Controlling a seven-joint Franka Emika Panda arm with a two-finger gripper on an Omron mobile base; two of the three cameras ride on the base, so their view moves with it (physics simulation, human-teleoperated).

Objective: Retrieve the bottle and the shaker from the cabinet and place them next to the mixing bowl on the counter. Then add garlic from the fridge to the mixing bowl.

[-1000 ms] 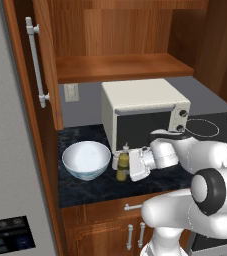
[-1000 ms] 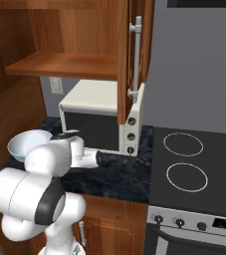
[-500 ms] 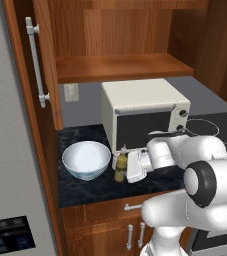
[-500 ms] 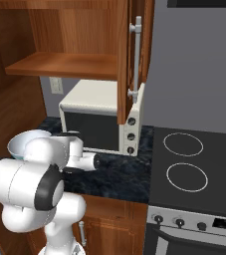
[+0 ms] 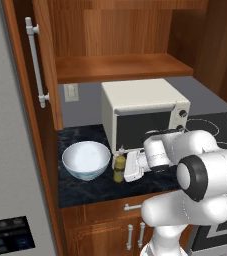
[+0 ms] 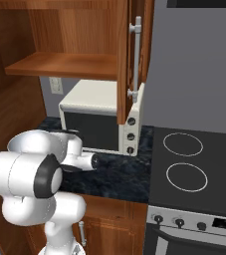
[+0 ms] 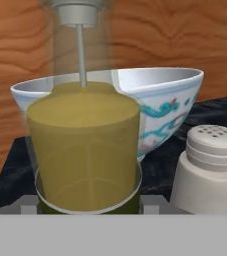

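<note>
The bottle (image 7: 82, 150) holds olive-yellow liquid under a grey pump top. The mixing bowl (image 7: 170, 95) is white with a blue rim line and teal and red markings outside. The shaker (image 7: 210, 170) is cream-white. The counter (image 5: 92, 185) is dark, speckled blue-black. The microwave (image 5: 142, 107) is cream with a black door, and the cabinet (image 5: 115, 45) is reddish-brown wood.

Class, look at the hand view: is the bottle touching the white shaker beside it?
Apart. In the hand view, a strip of dark counter shows between the bottle and the shaker, so their sides do not meet.
</note>
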